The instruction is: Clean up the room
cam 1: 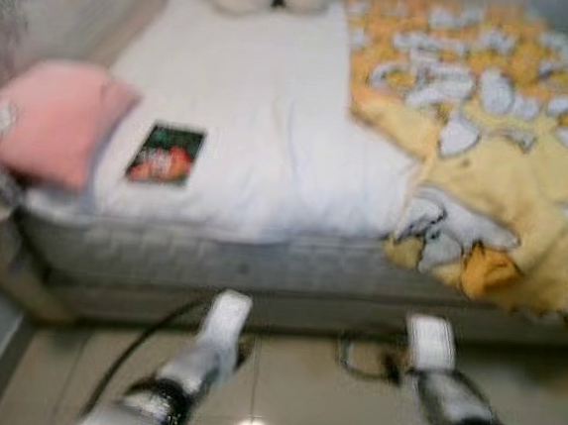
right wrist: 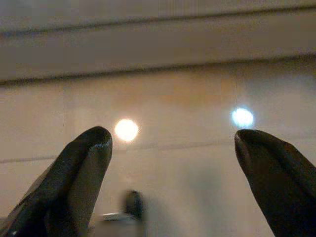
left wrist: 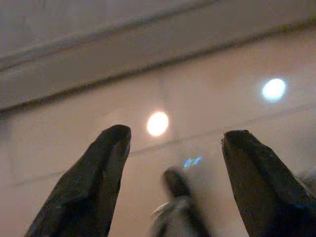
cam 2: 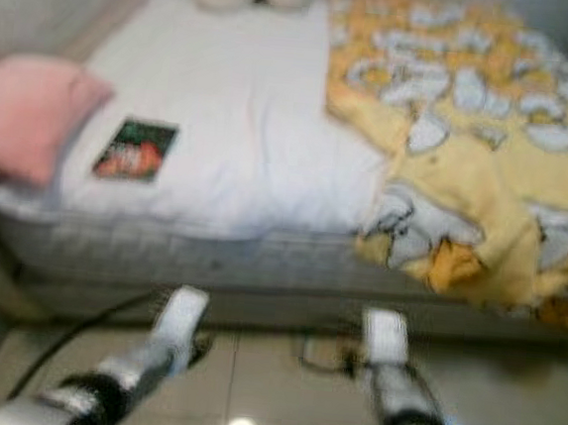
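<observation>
Left gripper (left wrist: 173,148) and right gripper (right wrist: 173,148) both spread above tiled floor (right wrist: 173,94)

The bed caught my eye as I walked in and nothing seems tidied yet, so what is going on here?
The robot stands facing the bed, handling nothing. On the white sheet lie a pink pillow and a small dark booklet; a yellow patterned blanket is rumpled over the right side. The left end effector and right end effector hang open and empty above the tiled floor.
</observation>
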`<state>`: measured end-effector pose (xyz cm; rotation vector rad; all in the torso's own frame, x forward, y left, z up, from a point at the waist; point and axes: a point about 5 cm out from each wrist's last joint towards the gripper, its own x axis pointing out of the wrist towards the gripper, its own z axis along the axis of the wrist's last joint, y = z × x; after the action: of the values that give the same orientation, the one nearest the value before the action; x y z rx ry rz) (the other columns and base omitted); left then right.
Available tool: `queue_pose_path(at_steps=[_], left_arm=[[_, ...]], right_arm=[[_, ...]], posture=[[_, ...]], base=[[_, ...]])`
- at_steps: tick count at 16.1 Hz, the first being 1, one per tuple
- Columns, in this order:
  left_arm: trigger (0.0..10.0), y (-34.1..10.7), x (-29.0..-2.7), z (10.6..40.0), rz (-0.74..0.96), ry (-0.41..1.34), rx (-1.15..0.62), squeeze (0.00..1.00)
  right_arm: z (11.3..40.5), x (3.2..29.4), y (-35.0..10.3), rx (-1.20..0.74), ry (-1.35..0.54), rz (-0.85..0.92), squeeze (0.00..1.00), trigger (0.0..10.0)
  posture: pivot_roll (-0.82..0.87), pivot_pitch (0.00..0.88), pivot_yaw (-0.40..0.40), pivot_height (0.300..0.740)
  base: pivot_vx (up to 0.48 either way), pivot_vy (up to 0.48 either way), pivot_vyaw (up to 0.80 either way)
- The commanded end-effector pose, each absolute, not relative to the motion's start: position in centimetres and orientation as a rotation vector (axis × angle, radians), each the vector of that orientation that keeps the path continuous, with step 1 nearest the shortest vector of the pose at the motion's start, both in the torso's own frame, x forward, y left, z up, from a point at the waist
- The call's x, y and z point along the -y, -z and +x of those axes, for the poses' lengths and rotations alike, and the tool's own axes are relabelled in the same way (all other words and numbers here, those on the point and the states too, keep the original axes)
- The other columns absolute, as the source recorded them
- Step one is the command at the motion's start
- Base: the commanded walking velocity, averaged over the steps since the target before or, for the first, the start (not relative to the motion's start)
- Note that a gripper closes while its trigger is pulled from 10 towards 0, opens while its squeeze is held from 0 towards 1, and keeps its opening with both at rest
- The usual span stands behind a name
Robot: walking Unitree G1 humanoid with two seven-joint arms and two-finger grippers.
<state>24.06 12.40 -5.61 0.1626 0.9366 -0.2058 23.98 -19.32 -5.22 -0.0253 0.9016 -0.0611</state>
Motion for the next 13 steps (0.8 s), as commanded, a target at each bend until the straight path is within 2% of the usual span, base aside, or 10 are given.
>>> queue_pose_path(at_steps=[1, 9, 13], left_arm=[[10.0, 5.1, -11.8, 24.8, 0.132, 0.199, -0.897, 0.0], [10.0, 3.9, -9.5, 26.0, 0.085, 0.241, -0.842, 0.0], [10.0, 3.9, -9.5, 26.0, 0.089, 0.243, -0.84, 0.0]], right_arm=[[22.3, 19.9, 6.2, -0.957, 0.067, -0.04, 0.0, 10.0], [22.1, 20.2, 6.3, -0.939, 0.071, -0.086, 0.0, 10.0], [22.3, 20.2, 6.2, -0.926, 0.067, -0.097, 0.0, 10.0]], posture=[[-0.24, 0.0, 0.087, 0.719], [-0.25, 0.0, 0.091, 0.719], [-0.26, 0.0, 0.093, 0.719]], base=[[0.259, -0.401, 0.0], [0.277, -0.388, 0.0], [0.28, -0.386, 0.0]])
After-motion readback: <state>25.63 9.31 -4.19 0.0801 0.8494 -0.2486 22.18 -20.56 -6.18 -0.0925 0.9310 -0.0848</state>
